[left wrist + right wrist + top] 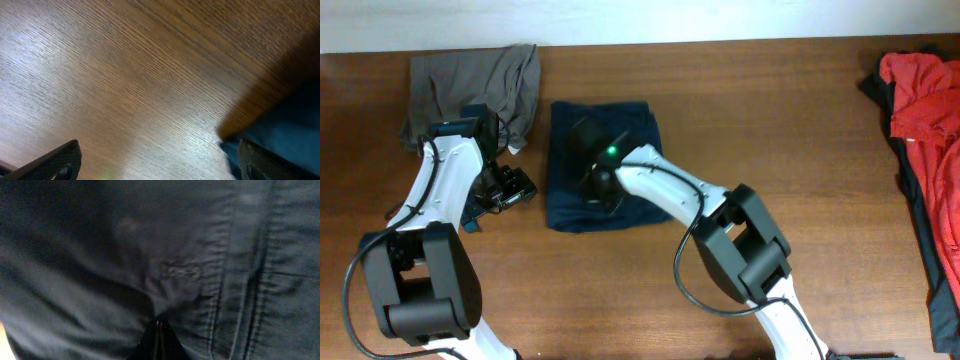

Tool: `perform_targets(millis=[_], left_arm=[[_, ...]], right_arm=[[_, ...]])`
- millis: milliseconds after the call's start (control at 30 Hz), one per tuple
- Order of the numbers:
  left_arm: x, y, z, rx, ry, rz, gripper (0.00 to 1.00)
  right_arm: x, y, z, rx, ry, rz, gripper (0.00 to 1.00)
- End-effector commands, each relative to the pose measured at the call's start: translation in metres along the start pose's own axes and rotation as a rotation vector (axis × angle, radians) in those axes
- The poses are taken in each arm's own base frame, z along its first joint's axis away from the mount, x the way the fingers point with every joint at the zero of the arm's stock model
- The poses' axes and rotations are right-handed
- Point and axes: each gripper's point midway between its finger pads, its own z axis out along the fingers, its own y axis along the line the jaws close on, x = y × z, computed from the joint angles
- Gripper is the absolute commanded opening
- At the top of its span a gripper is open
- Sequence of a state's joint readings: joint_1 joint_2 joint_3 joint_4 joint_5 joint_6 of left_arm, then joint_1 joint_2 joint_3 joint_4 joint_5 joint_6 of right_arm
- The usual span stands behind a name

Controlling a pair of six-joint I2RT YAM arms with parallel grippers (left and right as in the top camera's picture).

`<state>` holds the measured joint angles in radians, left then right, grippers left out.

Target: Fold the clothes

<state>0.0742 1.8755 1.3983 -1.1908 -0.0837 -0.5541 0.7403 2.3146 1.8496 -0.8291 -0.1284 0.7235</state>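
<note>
A dark navy blue garment lies folded into a rough rectangle at the table's middle. My right gripper is down on its left-centre part, and the right wrist view shows the fingers shut, pinching a bunched fold of navy fabric near a seam. My left gripper hovers over bare wood just left of the navy garment, open and empty. In the left wrist view its fingers are wide apart, with the navy edge by the right finger. An olive-grey garment lies crumpled at the back left.
A bright red garment lies heaped at the far right edge on top of a darker cloth. The wooden table shows between the navy garment and the red one. A pale wall strip runs along the table's back edge.
</note>
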Motion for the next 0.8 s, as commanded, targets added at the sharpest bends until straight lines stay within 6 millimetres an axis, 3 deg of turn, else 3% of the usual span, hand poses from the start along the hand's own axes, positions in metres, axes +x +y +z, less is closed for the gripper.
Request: perform_targets(millis=[0,100,200,267,333,367,467,500,533,567,600,633,667,700,767], left_arm=[[0.001,0.002,-0.004,0.000,-0.014,-0.003,0.99],[0.001,0.002,-0.004,0.000,-0.014,-0.003,0.99],[0.001,0.002,-0.004,0.000,-0.014,-0.003,0.99],[0.001,0.002,-0.004,0.000,-0.014,-0.003,0.99],[0.001,0.002,-0.004,0.000,-0.014,-0.003,0.99],[0.001,0.002,-0.004,0.001,-0.014,-0.003,0.99],[-0.001,-0.002,-0.004,0.022,-0.019,0.033,0.99],[-0.001,-0.007,-0.005,0.044,-0.019,0.063,0.99],[-0.001,-0.014,-0.005,0.080,-0.018,0.105,0.99],[0.000,-0.024,-0.006,0.131,-0.015,0.142,0.99],[0.000,-0.027,-0.006,0.143,-0.012,0.143,0.99],[0.001,-0.030,-0.007,0.155,-0.008,0.146,0.89],[0.002,-0.029,-0.007,0.153,-0.008,0.150,0.72],[0.003,-0.029,-0.008,0.150,-0.008,0.153,0.65],[0.004,-0.029,-0.011,0.153,-0.014,0.155,0.64]], right_arm=[[-0.025,0.020,-0.058,-0.013,-0.154,-0.010,0.05],[-0.046,0.017,-0.110,-0.004,-0.256,-0.041,0.13],[-0.062,-0.001,-0.153,0.001,-0.306,-0.039,0.20],[-0.068,-0.016,-0.166,0.016,-0.314,-0.038,0.29],[-0.072,-0.032,-0.169,0.040,-0.302,-0.055,0.56],[-0.073,-0.041,-0.169,0.056,-0.290,-0.057,0.64],[-0.071,-0.069,-0.166,0.110,-0.235,-0.049,0.78],[-0.072,-0.075,-0.166,0.118,-0.228,-0.039,0.78],[-0.074,-0.079,-0.166,0.118,-0.226,-0.047,0.75],[-0.082,-0.074,-0.167,0.072,-0.242,-0.112,0.45],[-0.086,-0.067,-0.168,0.033,-0.250,-0.150,0.32],[-0.090,-0.055,-0.169,-0.029,-0.263,-0.193,0.13],[-0.094,-0.047,-0.170,-0.061,-0.278,-0.204,0.06],[-0.097,-0.046,-0.169,-0.066,-0.289,-0.206,0.04],[-0.104,-0.044,-0.165,-0.067,-0.310,-0.207,0.04]])
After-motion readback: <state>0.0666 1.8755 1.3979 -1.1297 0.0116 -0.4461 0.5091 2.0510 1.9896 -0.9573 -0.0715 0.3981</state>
